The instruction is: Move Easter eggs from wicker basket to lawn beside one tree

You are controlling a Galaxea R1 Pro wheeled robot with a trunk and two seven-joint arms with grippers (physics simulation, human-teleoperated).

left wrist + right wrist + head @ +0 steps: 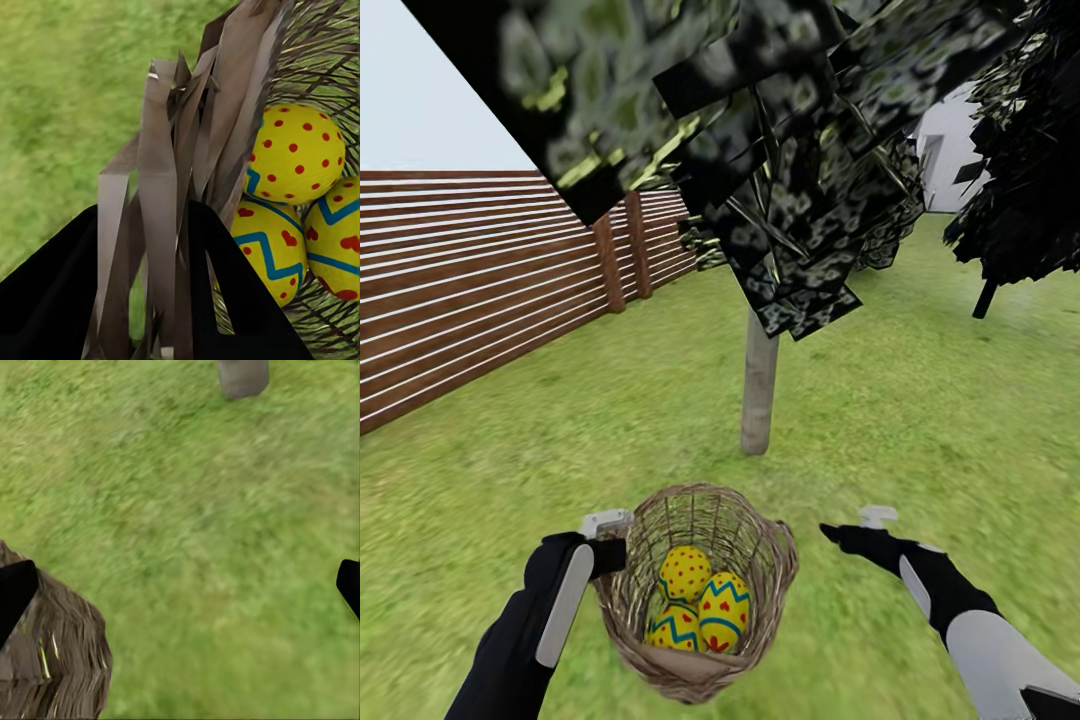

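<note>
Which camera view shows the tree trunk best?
The head view: the tree shows its whole trunk, from the lawn up into the dark leaves. The right wrist view catches the trunk's base at the picture's edge. The left wrist view gives the wicker basket and Easter eggs.

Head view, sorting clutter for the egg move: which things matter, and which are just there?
Matter: three eggs, basket held by left claw, tree, lawn, open right claw.
Just there: fence, second tree.
</note>
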